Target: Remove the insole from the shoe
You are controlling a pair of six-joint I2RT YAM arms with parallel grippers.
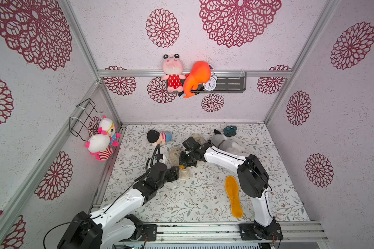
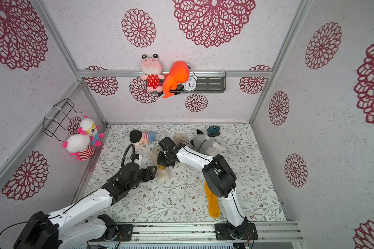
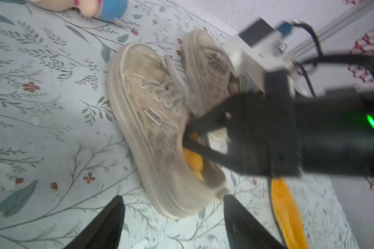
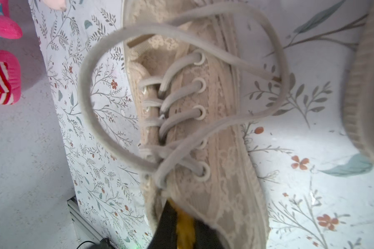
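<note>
A beige lace-up shoe (image 1: 175, 153) (image 3: 156, 120) (image 4: 214, 129) lies on the floral mat, its heel toward my left arm. My right gripper (image 1: 185, 162) (image 2: 163, 163) (image 4: 184, 217) reaches into the shoe's opening and is shut on the yellow insole (image 3: 193, 159) (image 4: 185, 226), whose end bunches up at the collar. My left gripper (image 1: 176, 172) (image 3: 173, 207) stands open just behind the heel, one finger on each side, gripping nothing. The front of the insole is hidden inside the shoe.
A second beige shoe (image 1: 198, 138) (image 3: 205, 64) stands just behind the first. Another yellow insole (image 1: 233, 196) (image 3: 285, 211) lies loose on the mat by the right arm. A doll (image 1: 159, 137), a grey plush (image 1: 225, 143) and a teal object (image 1: 230, 130) sit along the back.
</note>
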